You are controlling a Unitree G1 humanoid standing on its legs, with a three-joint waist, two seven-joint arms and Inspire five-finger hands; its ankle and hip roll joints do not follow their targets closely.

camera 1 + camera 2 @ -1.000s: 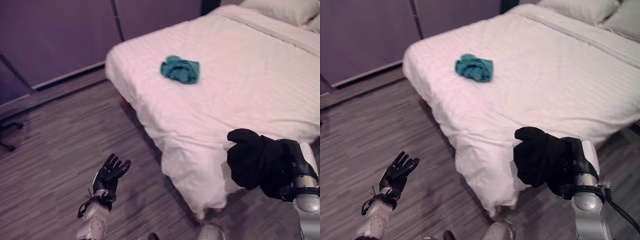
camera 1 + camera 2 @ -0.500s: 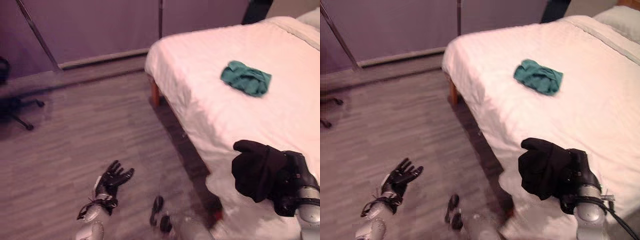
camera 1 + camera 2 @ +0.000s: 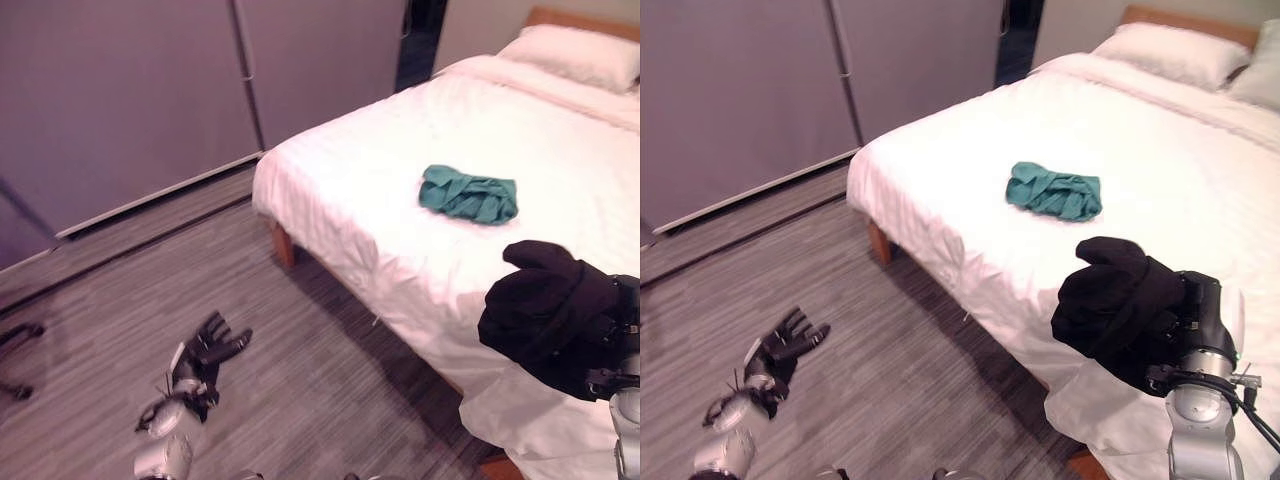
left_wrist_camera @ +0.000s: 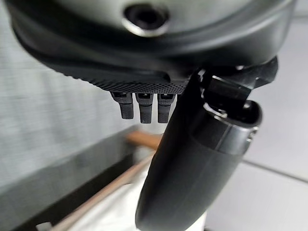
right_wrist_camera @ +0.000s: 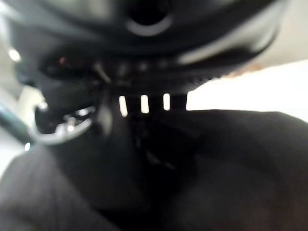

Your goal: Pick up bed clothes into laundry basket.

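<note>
A bunched black garment [image 3: 1118, 298] hangs in the air beside the bed's near edge, with my right hand [image 3: 1196, 312] shut on it; the same dark cloth [image 5: 231, 163] covers the fingers in the right wrist view. A crumpled teal garment [image 3: 467, 194] lies on the white bed [image 3: 340, 180], some way beyond that hand. High above the floor on the other side, my left hand [image 3: 205, 355] is open and holds nothing, its fingers [image 4: 142, 108] straight in the left wrist view.
White pillows [image 3: 580, 55] lie at the bed's head. Grey wardrobe doors [image 3: 150, 90] line the far wall. Grey striped floor [image 3: 300, 380] stretches between the bed and the doors. A wooden bed leg [image 3: 282, 243] shows at the corner.
The whole picture has shifted, so the camera has moved. My right hand still holds the black garment, and my left hand stays open high above the floor.
</note>
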